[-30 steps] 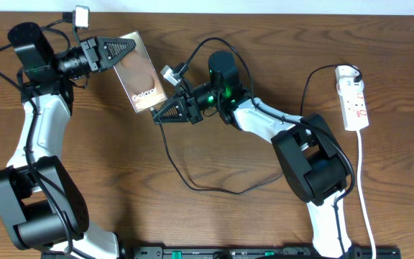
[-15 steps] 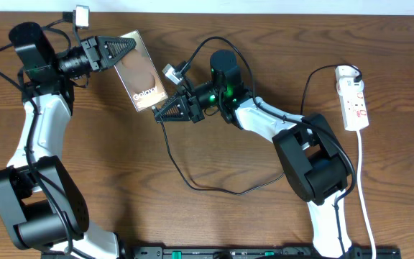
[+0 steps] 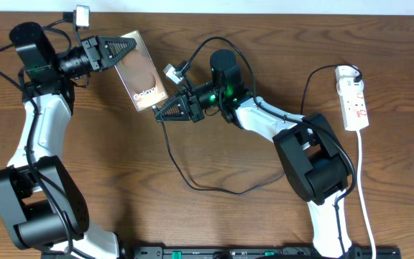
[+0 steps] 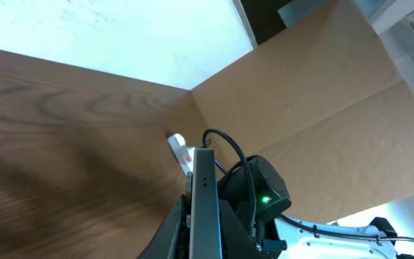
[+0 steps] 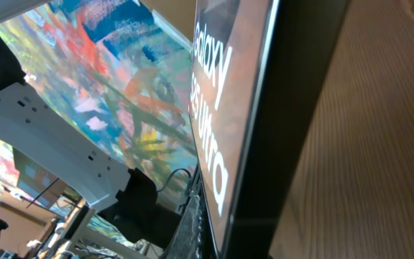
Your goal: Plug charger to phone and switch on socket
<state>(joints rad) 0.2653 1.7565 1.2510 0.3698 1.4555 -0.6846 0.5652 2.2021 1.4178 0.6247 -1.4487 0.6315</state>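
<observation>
The bronze phone point(image 3: 141, 72) with white "Galaxy" text is held off the table, tilted. My left gripper point(image 3: 124, 49) is shut on its upper left end. In the left wrist view the phone point(image 4: 204, 201) shows edge-on between the fingers point(image 4: 203, 241). My right gripper point(image 3: 158, 116) is shut, right at the phone's lower end, and the charger's thin black cable point(image 3: 214, 188) runs out from it. The plug tip is hidden. The right wrist view shows the phone point(image 5: 221, 93) very close beside the finger point(image 5: 196, 223). The white socket point(image 3: 353, 101) lies at the far right.
The charger cable loops across the middle of the wooden table point(image 3: 121, 187) and up to the socket's top end. The socket's white cord point(image 3: 365, 194) runs down the right edge. The arm bases stand at the front. A white wall borders the back.
The right gripper has shifted very slightly at the phone's lower end. The left arm and the phone have not moved.
</observation>
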